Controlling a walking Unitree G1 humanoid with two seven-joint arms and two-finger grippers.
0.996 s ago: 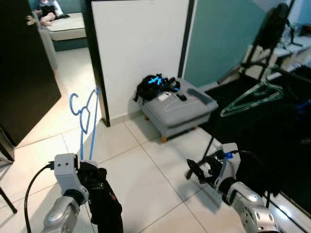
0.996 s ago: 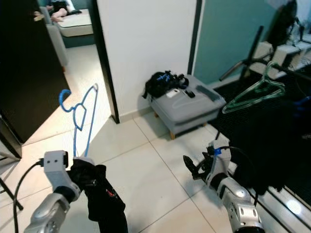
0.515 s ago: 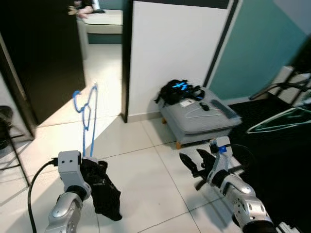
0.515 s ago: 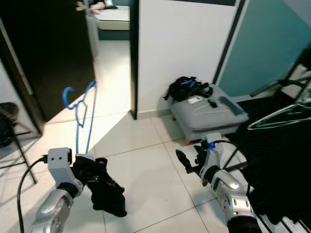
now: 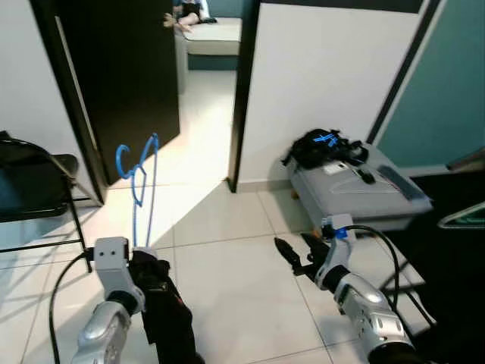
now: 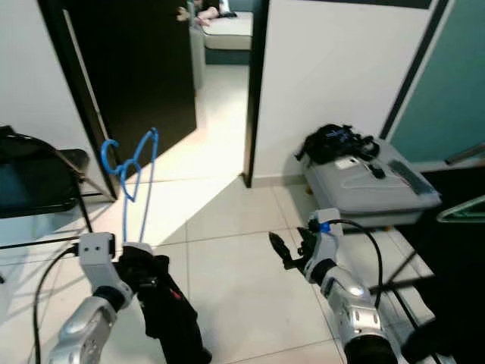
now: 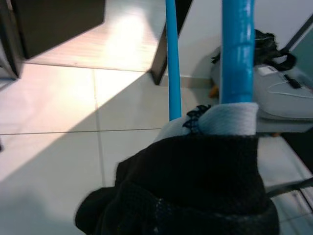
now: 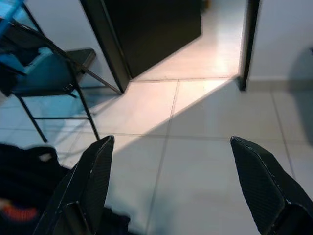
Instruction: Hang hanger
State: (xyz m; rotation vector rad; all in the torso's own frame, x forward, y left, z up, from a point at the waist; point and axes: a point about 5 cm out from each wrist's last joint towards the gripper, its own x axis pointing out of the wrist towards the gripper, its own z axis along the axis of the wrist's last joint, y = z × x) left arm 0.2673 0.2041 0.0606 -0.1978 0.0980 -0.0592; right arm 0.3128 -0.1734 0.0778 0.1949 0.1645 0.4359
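Left pincer: one blue hanger, garment apparently attached.

Upright blue hanger, garment-draped

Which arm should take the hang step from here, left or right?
Left. The left gripper already holds the blue hanger upright with the black garment draped below it. The right gripper is open and empty, so it could likely steady the garment.

White tiled floor carries a grey footstool by the wall and a black folding chair.
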